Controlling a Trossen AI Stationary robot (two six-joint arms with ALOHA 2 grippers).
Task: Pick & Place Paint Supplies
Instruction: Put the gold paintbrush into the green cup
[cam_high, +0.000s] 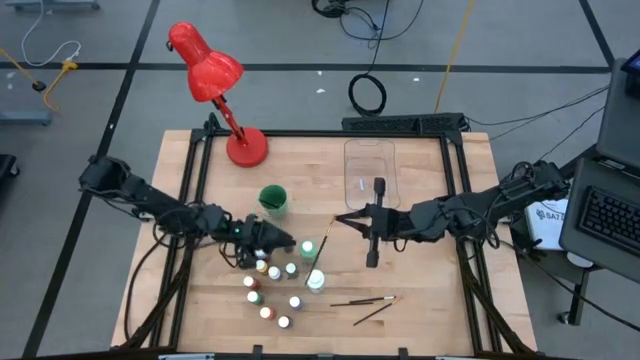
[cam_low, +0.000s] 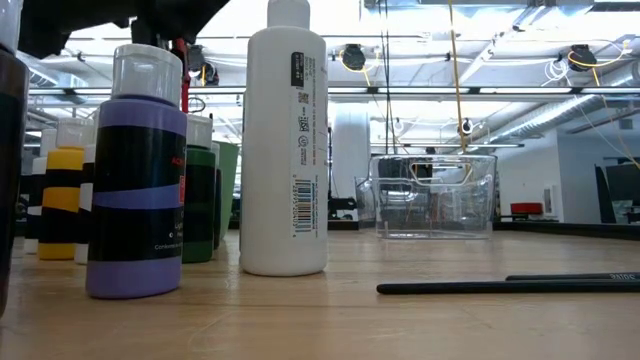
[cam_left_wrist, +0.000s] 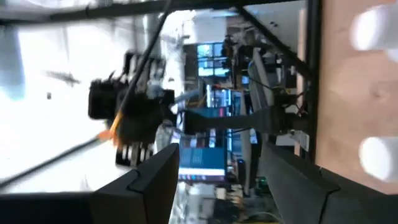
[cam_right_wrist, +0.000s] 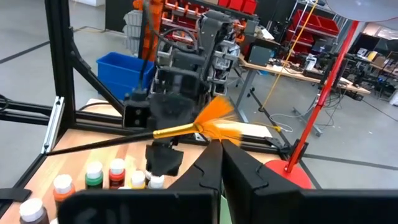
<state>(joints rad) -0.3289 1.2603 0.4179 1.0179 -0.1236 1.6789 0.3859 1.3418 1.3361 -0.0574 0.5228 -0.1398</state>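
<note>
Step in hand: transfer of one paintbrush. The right gripper (cam_high: 352, 222) sits near the table's middle, just on the near side of the clear plastic bin (cam_high: 369, 172). Its fingers are closed on the paintbrush (cam_right_wrist: 186, 129), gripping it close to the orange bristles; the gold ferrule and dark handle run out sideways toward the left arm. In the high view the brush shows only as a thin line beside the gripper, so its exact angle is hard to judge there.

The left gripper (cam_high: 278, 241) is at the far-left edge of the cluster of small paint bottles (cam_high: 272, 290), rotated onto its side. Its fingers stand apart and nothing lies between them; it is moving in to take the brush.

Remaining supplies:
- The small bottles stand upright in the near-left centre of the table.
- The green bottle (cam_high: 307, 247) and white bottle (cam_high: 316, 279) stand at the right edge of that cluster.
- Three more brushes (cam_high: 368, 305) lie flat on the wood to the near right of the white bottle.
- The green cup (cam_high: 273, 200) stands beyond the cluster, near the red lamp (cam_high: 215, 85).

Next move, as a judgement: close the left gripper on the handle of the held brush, then open the right gripper to let go. Most of the task is not yet done.
</note>
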